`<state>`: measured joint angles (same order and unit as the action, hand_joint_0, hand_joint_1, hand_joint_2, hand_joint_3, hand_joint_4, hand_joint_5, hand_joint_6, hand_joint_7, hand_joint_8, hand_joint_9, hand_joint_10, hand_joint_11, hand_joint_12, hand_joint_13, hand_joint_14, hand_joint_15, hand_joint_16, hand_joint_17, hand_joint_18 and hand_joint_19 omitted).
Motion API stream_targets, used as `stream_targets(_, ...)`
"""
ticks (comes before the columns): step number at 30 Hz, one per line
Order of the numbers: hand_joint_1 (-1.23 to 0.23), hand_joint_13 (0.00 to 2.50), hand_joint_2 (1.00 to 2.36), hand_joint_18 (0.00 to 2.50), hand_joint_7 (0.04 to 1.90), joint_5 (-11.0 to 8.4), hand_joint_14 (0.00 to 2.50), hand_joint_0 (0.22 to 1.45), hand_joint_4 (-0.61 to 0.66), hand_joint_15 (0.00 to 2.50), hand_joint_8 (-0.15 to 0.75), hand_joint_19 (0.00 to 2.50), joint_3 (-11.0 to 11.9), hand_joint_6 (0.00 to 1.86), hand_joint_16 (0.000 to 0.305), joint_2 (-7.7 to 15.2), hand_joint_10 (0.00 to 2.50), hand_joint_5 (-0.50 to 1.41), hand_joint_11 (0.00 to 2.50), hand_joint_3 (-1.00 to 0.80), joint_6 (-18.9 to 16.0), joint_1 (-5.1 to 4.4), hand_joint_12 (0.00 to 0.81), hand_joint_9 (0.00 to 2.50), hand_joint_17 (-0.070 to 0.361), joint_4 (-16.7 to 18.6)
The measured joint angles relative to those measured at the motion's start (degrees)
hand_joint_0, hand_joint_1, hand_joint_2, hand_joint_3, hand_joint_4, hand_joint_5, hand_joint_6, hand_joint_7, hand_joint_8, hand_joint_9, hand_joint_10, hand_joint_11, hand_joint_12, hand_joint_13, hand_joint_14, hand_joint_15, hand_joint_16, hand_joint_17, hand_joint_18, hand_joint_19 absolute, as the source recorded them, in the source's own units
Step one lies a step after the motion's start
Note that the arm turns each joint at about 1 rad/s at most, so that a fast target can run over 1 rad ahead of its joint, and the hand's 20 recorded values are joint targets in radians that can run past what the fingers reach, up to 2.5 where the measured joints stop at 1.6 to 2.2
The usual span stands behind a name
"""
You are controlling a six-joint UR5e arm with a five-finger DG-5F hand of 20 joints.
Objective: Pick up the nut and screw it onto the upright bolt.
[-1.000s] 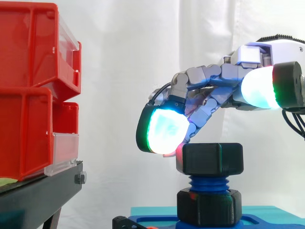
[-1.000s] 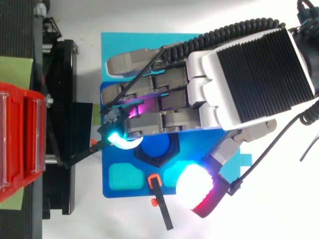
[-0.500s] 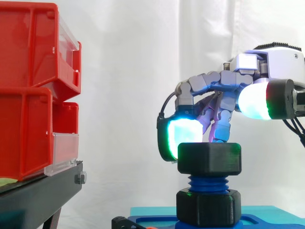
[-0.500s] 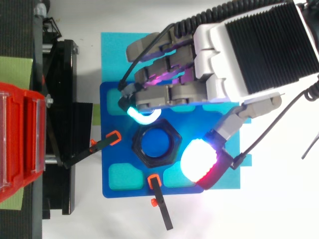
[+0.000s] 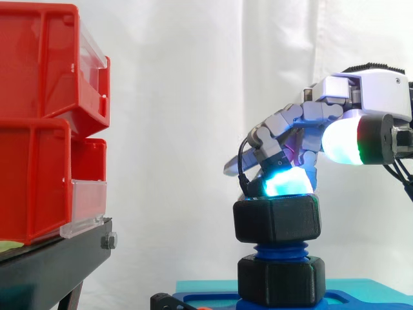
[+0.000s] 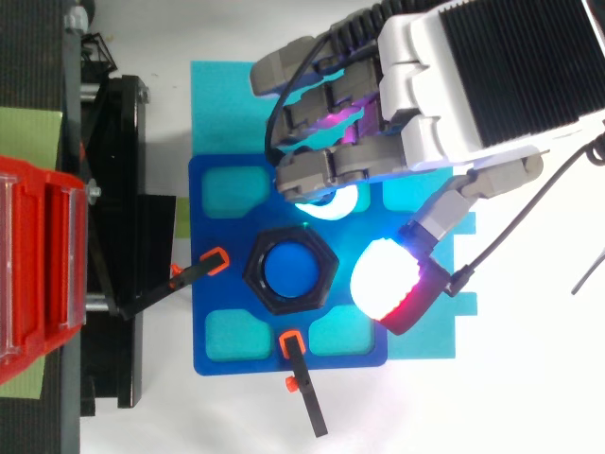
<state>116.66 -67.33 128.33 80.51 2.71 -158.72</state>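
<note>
locate the hand (image 6: 473, 76) at the upper right of the top view; in the side view it enters from the right edge. note that its fingers (image 5: 284, 126) are curled downward and close around nothing. one cyan fingertip pad (image 5: 282, 184) sits at the top rim of the nut (image 5: 277, 219); you cannot tell whether it presses on the rim or lies just behind it. from above, this pad lies just beside the nut's upper-right edge. the thumb pad (image 6: 386, 282), white with a red edge, lies just right of the nut from above, while the side view shows it raised above the nut. the black hexagonal nut sits on the upright blue bolt (image 5: 281, 248), above a second black hex collar (image 5: 281, 281) at the bolt's foot. the bolt stands on a blue plate (image 6: 241, 361) over a teal mat (image 6: 217, 104). red bins (image 5: 39, 116) occupy the left of the side view.
</note>
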Motion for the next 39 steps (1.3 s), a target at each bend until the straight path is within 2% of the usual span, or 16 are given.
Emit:
stream_targets(5,-0.21,0.67,1.0,0.31,0.97,0.25,0.0,0.53,0.26,0.0,0.242,0.0,0.1,0.5,0.019,-0.01,0.0,-0.05,0.0,-0.5,0.0,0.1,0.223,1.1,0.042,1.03)
stream_targets(11,-0.19,0.6,1.0,0.25,0.74,0.37,0.0,0.52,0.22,0.0,0.23,0.0,0.83,0.5,0.023,-0.01,0.0,-0.09,0.0,-0.5,-0.06,0.01,0.244,0.98,0.051,1.3)
stream_targets(21,-0.14,0.36,1.0,0.0,0.63,0.11,0.0,0.5,0.2,0.0,0.196,0.0,1.28,0.5,0.029,0.0,0.0,-0.11,0.0,-0.5,-0.09,-0.87,0.271,0.69,0.064,1.59)
stream_targets(30,-0.08,0.0,1.0,0.0,0.61,-1.3,0.0,0.48,0.15,0.0,0.169,0.0,1.25,0.5,0.038,0.03,0.0,-0.15,0.0,-0.5,-0.09,-2.55,0.322,0.31,0.086,0.72)
stream_targets(34,-0.04,0.0,1.0,0.0,0.62,-1.71,0.0,0.48,0.13,0.0,0.161,0.0,1.03,0.5,0.041,0.03,0.0,-0.16,0.0,-0.5,-0.02,-3.11,0.332,0.19,0.092,0.58)
stream_targets(39,-0.02,0.0,1.0,0.0,0.63,-1.77,0.0,0.48,0.13,0.0,0.161,0.0,0.36,0.5,0.042,0.06,0.0,-0.15,0.0,-0.5,0.07,-3.3,0.337,0.15,0.095,1.4)
